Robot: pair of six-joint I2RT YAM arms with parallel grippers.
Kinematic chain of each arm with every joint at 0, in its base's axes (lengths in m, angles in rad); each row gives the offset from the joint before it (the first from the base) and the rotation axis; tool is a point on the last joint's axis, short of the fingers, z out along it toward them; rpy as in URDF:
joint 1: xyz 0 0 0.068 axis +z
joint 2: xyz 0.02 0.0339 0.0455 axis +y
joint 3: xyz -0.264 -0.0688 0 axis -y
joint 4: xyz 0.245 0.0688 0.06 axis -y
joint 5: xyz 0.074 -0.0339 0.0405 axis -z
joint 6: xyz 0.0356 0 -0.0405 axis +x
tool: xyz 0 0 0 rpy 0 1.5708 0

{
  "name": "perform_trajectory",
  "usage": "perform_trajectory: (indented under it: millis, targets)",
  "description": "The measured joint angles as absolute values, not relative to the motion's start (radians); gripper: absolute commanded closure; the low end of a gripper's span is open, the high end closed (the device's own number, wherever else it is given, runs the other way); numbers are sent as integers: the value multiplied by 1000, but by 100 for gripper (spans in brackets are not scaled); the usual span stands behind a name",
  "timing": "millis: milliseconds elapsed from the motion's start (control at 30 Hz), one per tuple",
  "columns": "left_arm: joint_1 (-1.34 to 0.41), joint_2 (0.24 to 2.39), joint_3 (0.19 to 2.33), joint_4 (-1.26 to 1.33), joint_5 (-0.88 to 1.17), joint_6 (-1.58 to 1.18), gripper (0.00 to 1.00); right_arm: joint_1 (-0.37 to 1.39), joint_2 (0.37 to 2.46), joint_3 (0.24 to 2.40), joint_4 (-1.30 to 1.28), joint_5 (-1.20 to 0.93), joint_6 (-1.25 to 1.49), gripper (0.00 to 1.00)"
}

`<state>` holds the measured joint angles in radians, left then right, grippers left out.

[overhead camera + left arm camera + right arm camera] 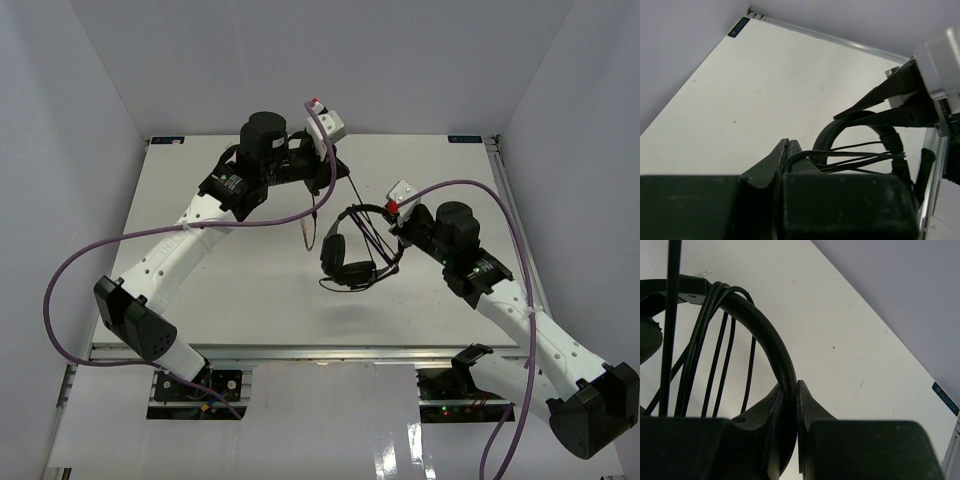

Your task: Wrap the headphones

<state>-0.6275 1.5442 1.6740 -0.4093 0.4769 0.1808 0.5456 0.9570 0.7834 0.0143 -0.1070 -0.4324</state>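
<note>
Gripping the headphones [340, 262], right tool [791, 385] and left tool [790, 145]; purple cables [480, 185] beside

Little text is legible. On the far edge of the table [250, 290] are a left blue label [165, 141] and a right blue label [465, 139]. The right one reads roughly "XDOF"; the left one's characters are too small to read.

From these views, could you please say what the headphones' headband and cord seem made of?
Headband: probably rubber or leatherette covering, matte black, with fine grain showing. Cord: likely plastic-sheathed wire, smooth, faintly glossy along its thin strands.
</note>
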Motion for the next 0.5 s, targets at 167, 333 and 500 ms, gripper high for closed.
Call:
perform_trajectory:
  millis: [167, 333, 500]
  targets:
    - [-611, 1536, 1607, -421, 420, 228, 90, 546, 956, 809, -61, -180, -479, 92]
    - [-571, 1527, 1520, -385, 398, 239, 91, 545, 956, 863, -130, -244, -482, 92]
    - [-511, 1517, 1388, -298, 424, 213, 88, 544, 956, 948, -198, -300, -475, 92]
